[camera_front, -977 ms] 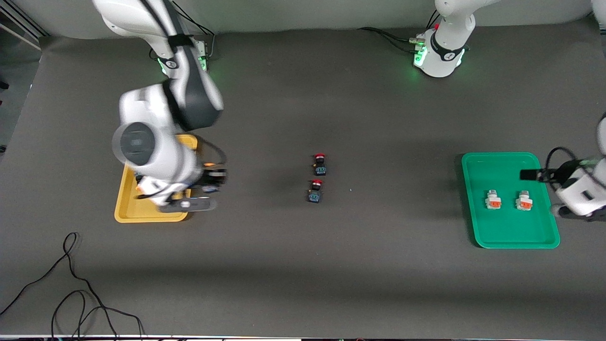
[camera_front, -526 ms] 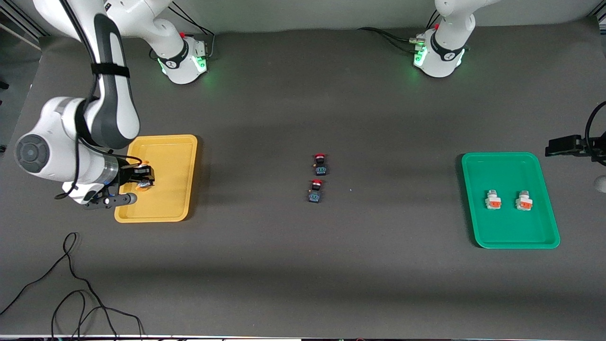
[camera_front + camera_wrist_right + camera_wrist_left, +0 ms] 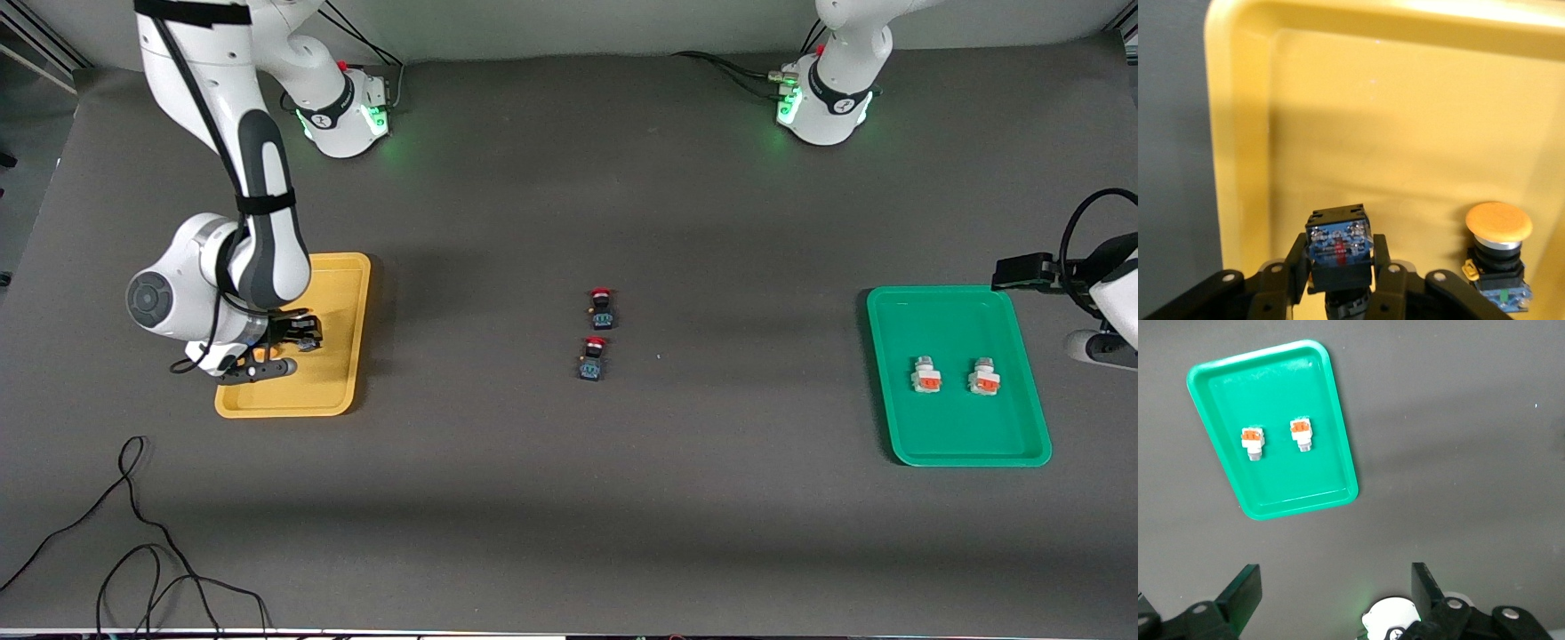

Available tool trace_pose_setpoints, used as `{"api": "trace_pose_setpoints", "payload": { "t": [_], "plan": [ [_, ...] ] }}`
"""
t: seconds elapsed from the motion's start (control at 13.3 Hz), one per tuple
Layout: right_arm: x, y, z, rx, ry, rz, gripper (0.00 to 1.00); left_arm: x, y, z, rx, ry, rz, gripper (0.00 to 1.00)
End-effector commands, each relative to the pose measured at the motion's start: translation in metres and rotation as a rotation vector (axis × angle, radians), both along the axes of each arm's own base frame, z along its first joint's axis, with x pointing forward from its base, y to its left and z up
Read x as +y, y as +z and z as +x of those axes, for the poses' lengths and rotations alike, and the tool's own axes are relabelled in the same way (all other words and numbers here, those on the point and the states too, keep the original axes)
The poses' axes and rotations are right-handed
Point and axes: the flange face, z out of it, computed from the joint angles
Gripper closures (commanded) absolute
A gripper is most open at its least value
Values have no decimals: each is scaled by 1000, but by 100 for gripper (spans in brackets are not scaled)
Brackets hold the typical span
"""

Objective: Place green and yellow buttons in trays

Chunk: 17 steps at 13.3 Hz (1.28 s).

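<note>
Swinging back over yellow tray (image 3: 342,293) at bench's right-arm end, right gripper (image 3: 1338,280), jaws clamped on yellow button (image 3: 1338,243), nears drop beside 1st one (image 3: 1497,250); left gripper (image 3: 1335,593), jaws apart, shifts slightly near green tray (image 3: 898,436) w/ 2 white buttons (image 3: 925,374)

Right hand (image 3: 298,342) over yellow tray (image 3: 342,307); two buttons (image 3: 927,374) in green tray (image 3: 960,440)

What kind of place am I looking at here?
Probably a robotics lab bench. Two robot arms stand at a dark-matted table; the right gripper holds a button over a yellow tray, the left gripper hangs open near a green tray, and loose cables trail nearby.
</note>
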Motion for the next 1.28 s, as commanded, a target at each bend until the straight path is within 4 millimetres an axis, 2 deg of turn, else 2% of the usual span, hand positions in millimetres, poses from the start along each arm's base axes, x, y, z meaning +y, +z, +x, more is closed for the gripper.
{"api": "trace_pose_setpoints", "payload": {
  "t": [0.0, 0.23, 0.38, 0.6, 0.75, 0.83, 0.98, 1.2],
  "plan": [
    [7, 11, 11, -9, -33, 25, 0, -1, 6, -2, 8, 6, 10, 0],
    [28, 44, 32, 27, -58, 67, 0, -9, 4, -6, 24, 2, 43, 0],
    [37, 79, 49, 45, -41, 65, 0, -17, 6, -9, 32, 5, 95, 0],
    [64, 157, 71, 82, -46, 21, 0, -39, 6, -17, 32, 10, 93, 0],
    [79, 211, 78, 83, -23, -14, 0, -34, 8, -30, -32, 39, 39, 0],
    [81, 238, 80, 68, -13, -20, 0, -32, 5, -41, -86, 38, 32, 0],
    [80, 276, 76, 66, 1, -30, 0, -26, -7, -60, -156, 40, 18, 0],
    [64, 320, 64, 44, -5, -31, 0, -32, -10, -65, -213, 27, 9, 0]
  ]
}}
